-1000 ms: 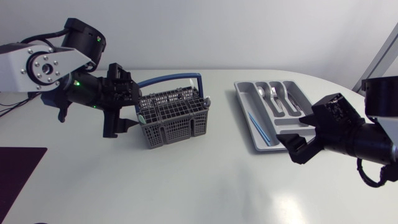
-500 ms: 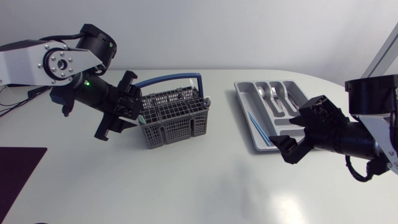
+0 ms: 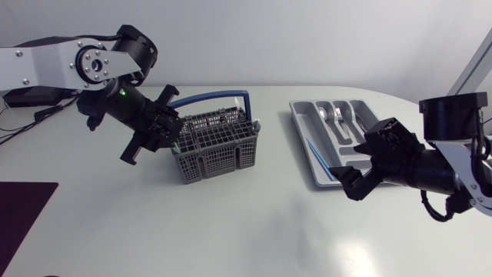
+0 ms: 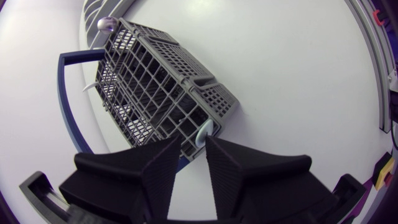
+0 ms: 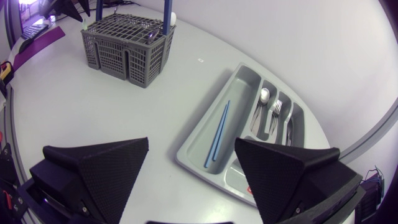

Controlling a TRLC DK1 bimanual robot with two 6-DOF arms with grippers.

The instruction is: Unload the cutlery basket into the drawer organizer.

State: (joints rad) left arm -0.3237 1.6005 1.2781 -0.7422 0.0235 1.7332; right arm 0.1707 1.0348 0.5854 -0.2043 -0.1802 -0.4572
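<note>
While left gripper (image 4: 193,146) hovers over cutlery basket (image 4: 149,81) corner, fingers narrowly apart above white-tipped utensil (image 4: 203,132) | step: pick (judged) | next: lower, pinch, lift straight | right gripper (image 5: 192,142) agape, empty, beside drawer organizer (image 3: 301,138).

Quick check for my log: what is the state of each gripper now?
Left gripper: open, tips at a white utensil end in the basket.
Right gripper: open, holding nothing.
</note>
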